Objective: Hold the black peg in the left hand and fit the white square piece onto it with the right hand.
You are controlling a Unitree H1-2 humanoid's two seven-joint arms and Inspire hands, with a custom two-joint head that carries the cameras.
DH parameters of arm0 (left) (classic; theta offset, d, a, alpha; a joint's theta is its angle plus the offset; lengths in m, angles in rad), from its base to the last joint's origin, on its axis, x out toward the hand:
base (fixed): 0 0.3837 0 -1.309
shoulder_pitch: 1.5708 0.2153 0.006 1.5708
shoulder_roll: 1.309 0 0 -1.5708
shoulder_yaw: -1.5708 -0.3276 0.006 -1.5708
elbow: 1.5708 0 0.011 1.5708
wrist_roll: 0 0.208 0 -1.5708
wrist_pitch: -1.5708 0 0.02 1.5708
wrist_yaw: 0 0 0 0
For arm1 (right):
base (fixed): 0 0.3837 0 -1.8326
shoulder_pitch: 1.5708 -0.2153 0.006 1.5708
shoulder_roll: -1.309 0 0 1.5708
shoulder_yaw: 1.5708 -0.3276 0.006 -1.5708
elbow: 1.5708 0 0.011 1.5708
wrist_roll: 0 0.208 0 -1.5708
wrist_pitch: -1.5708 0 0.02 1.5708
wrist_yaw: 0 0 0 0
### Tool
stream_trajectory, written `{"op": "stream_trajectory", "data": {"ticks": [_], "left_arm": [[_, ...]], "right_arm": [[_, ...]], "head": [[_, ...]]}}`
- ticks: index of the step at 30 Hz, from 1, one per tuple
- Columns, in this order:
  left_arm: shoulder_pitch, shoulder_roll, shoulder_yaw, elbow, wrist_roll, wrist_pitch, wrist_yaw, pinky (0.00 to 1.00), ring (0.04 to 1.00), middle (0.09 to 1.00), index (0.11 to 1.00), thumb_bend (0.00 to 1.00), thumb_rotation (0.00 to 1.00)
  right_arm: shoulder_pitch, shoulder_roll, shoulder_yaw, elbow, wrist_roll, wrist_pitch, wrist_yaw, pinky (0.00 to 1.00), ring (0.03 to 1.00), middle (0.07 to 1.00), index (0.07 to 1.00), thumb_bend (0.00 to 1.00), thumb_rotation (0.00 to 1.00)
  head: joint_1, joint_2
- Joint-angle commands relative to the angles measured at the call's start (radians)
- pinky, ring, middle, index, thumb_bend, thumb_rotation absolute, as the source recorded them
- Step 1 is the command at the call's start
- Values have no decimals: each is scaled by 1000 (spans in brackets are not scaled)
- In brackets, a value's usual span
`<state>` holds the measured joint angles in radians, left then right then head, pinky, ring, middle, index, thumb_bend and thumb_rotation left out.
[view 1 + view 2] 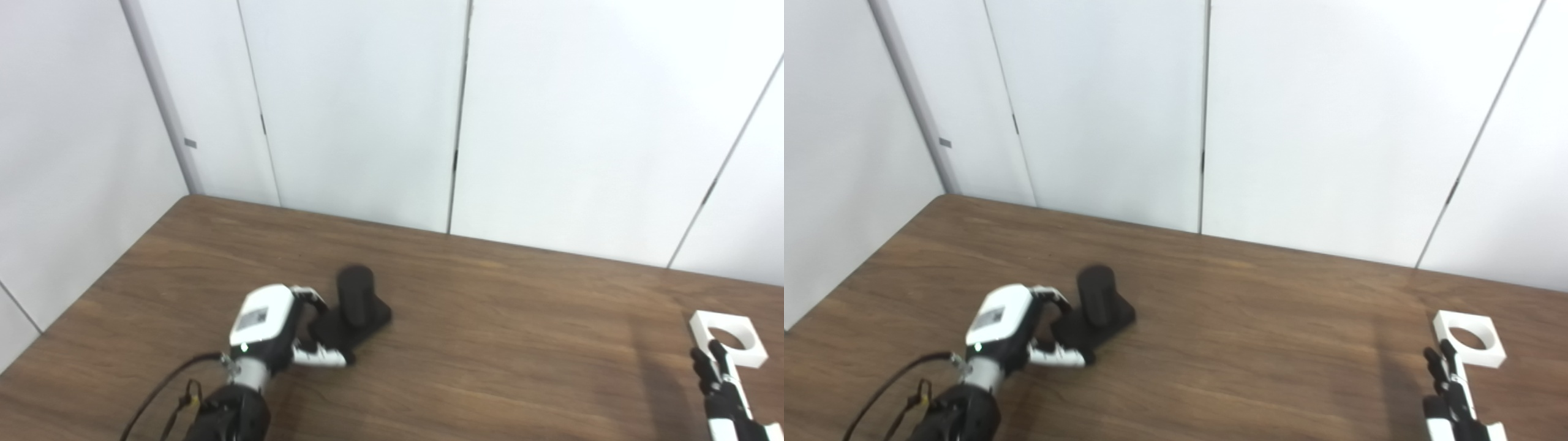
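Spanning the lower half of both views, the brown wooden table (490, 343) runs back to a wall of white panels (355, 110) that meet at thin dark seams.

On the left side of the table, the left hand (278, 327) comes in from the bottom edge on a black forearm with a loose black cable beside it. Its white back faces up, and its fingers (309, 297) curl over the near edge of the black peg's base while the thumb (320, 357) reaches along the base's front side, so the hand is wrapped around that base. The base looks to be resting on the wood; I cannot tell if it is lifted at all.

The black peg (356, 303) stands on its flat black base just right of the left hand, its rounded post leaning a little away from the camera.

Far to the right, near the table's edge, lies the white square piece (1469, 346), flat on the wood with its round hole facing up. The right hand (1448, 383) sits just in front of it, only partly in view at the bottom edge. Its dark fingers (710, 361) point up toward the piece, slightly apart, with the tips held well above the table, not touching the piece; they are not closed around it.
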<state>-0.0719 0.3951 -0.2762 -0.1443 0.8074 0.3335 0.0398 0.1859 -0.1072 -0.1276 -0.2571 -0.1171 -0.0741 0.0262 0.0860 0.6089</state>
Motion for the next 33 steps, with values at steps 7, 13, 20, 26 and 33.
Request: {"op": "stream_trajectory", "data": {"ticks": [7, 13, 20, 26, 33], "left_arm": [[54, -8, -54, -126, 57, -130, -27, 671, 796, 767, 489, 510, 50], [93, -10, -97, -142, 32, -255, -60, 669, 781, 760, 489, 509, 44], [127, -12, -130, -132, 31, -344, -96, 642, 757, 748, 488, 510, 43], [150, -22, -145, -122, 33, -394, -93, 646, 757, 745, 489, 509, 45], [161, -38, -164, -101, 17, -466, -76, 639, 752, 742, 488, 510, 43]], "right_arm": [[113, 45, 36, -90, -28, 38, -30, 1000, 956, 934, 985, 520, 1000], [109, 57, 60, -118, -24, 82, -40, 1000, 953, 935, 982, 525, 1000], [100, 69, 99, -166, -53, 156, -64, 999, 966, 934, 980, 529, 1000], [93, 75, 123, -200, -57, 208, -76, 1000, 983, 937, 987, 526, 1000], [90, 80, 146, -230, -70, 260, -96, 1000, 982, 931, 982, 545, 1000]], "head": [[-50, 64], [-117, 117], [-191, 173], [-230, 206], [-254, 218]]}}
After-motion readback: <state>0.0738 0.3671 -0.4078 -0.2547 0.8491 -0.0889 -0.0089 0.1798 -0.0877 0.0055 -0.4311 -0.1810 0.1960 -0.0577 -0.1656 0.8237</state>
